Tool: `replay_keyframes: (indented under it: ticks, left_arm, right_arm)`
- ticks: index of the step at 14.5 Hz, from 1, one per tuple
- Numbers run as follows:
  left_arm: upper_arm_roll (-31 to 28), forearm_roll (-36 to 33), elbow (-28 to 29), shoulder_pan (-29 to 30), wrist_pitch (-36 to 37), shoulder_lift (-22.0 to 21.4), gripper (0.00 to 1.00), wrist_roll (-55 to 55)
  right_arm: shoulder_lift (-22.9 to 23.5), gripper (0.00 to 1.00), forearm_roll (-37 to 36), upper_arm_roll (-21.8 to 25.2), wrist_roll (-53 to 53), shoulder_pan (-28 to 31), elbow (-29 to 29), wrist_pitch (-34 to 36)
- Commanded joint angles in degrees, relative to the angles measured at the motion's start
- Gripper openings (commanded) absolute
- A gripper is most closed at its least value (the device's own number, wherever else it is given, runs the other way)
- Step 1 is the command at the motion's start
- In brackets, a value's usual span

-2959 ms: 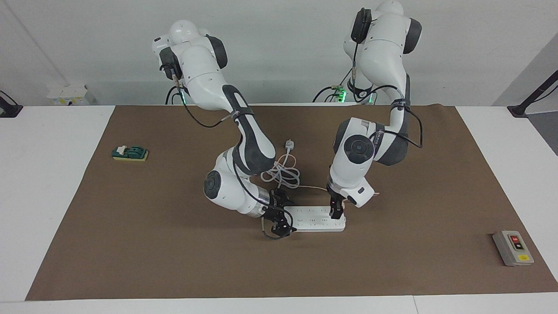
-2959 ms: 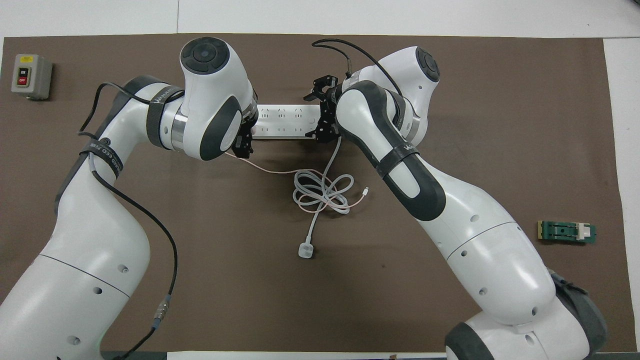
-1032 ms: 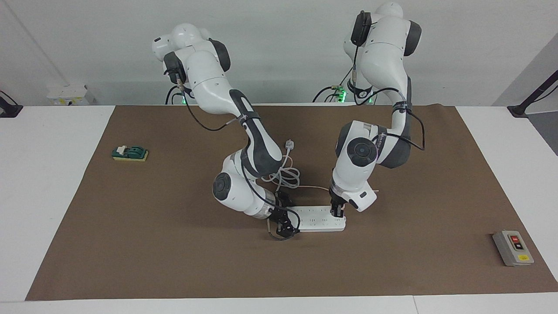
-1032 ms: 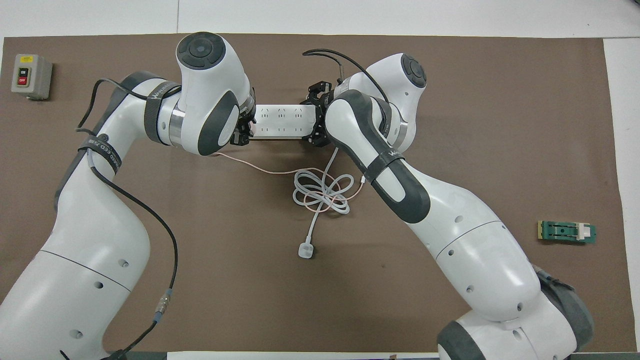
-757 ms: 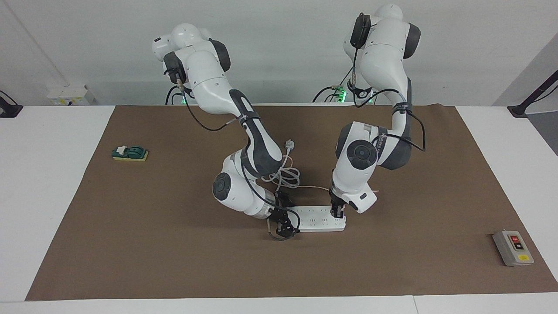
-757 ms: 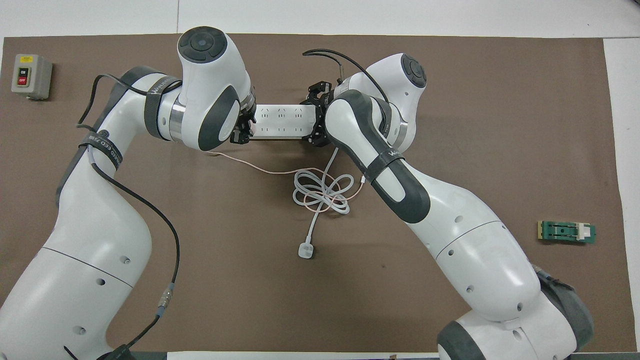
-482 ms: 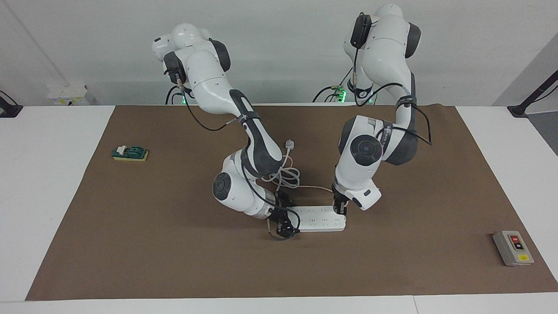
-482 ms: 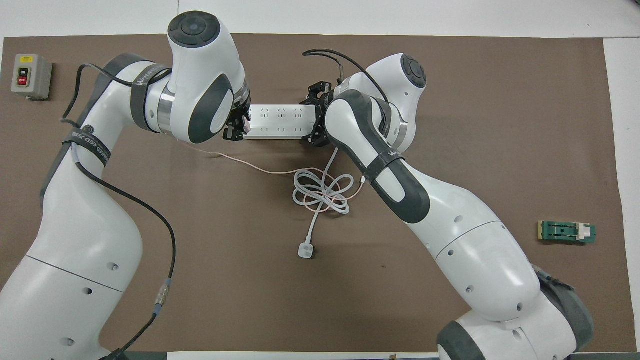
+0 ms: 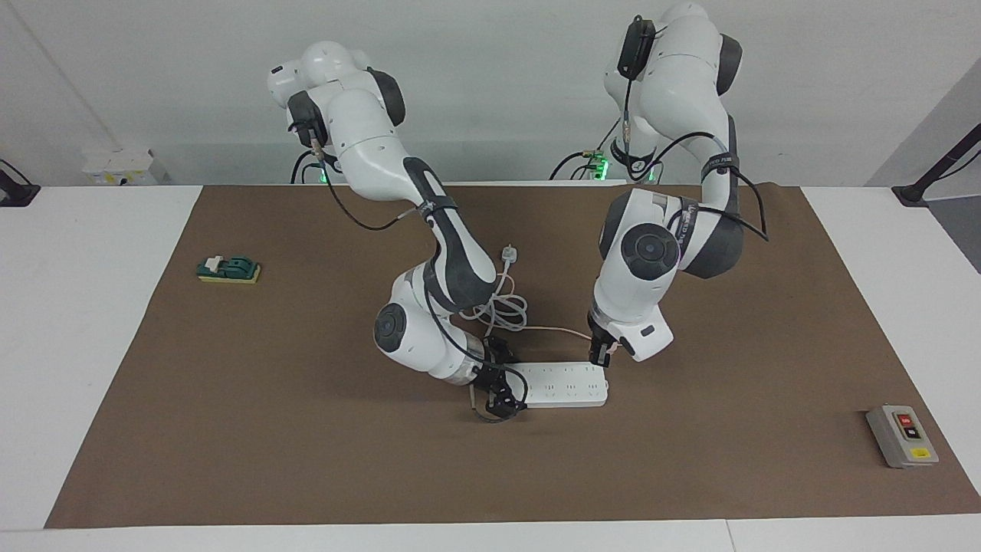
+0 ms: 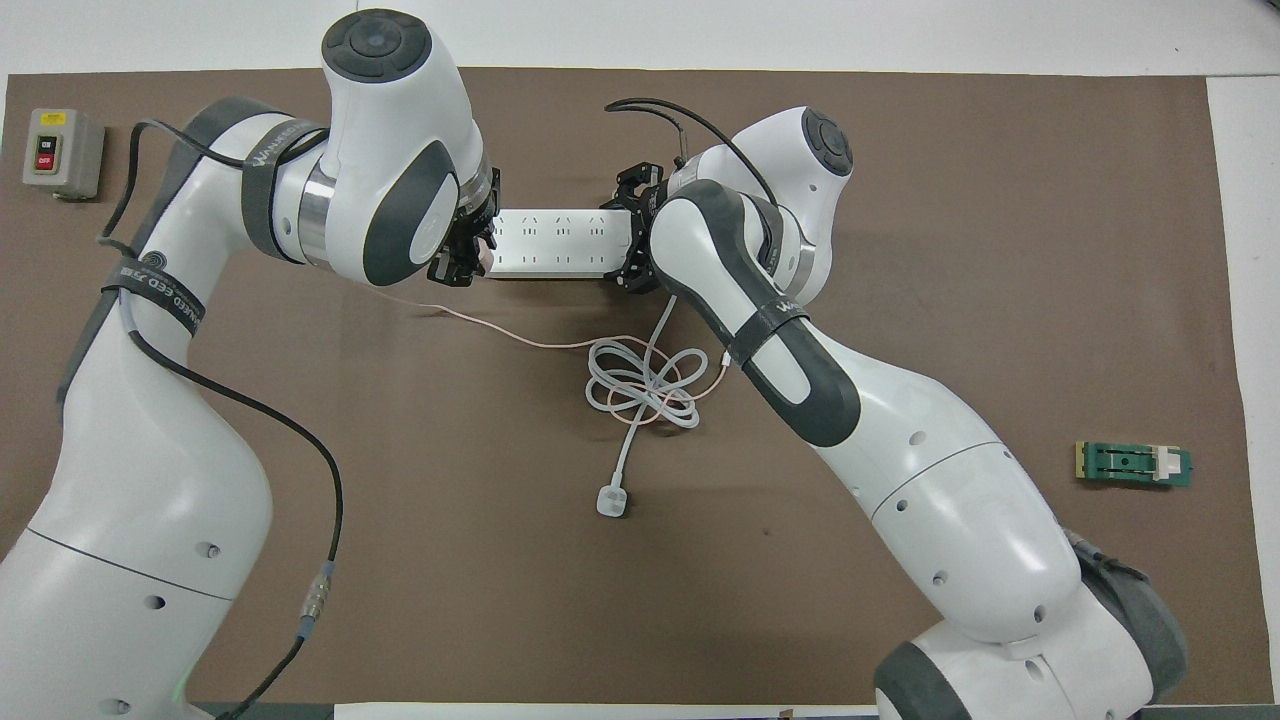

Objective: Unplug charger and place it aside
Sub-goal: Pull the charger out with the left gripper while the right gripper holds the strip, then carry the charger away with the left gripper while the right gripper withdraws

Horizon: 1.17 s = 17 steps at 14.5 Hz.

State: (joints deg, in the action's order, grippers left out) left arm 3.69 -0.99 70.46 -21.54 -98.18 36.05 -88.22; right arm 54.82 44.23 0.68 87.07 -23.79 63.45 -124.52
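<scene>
The charger [image 10: 485, 256], a small pale-pink cube, sits between the fingers of my left gripper [image 9: 600, 355], which is shut on it and holds it just above the power strip's end toward the left arm's side. The left gripper also shows in the overhead view [image 10: 462, 258]. The charger's thin pinkish cable [image 10: 540, 342] trails over the mat to the cord coil. The long white power strip [image 9: 563, 385] lies flat on the mat. My right gripper [image 9: 495, 394] is shut on the strip's end toward the right arm's side.
A white round plug [image 10: 611, 502] with a thick coiled cord [image 10: 640, 388] lies nearer to the robots than the strip. A grey switch box [image 9: 901, 435] stands toward the left arm's end. A green block [image 9: 228, 269] lies toward the right arm's end.
My left gripper has risen off the strip and shifted toward the left arm's end, with the charger in it. The right gripper closed in on the strip's other end and stays there.
</scene>
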Motion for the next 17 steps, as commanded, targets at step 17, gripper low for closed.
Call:
replay_keyframes:
  ticks: [17]
  left_arm:
    - [-0.26, -0.94, 16.53, 8.52, -1.20, -17.84, 0.00, 50.48]
  right_arm:
    - [-14.64, 1.00, -5.72, 1.87, 0.91, 6.56, 4.05, 11.12]
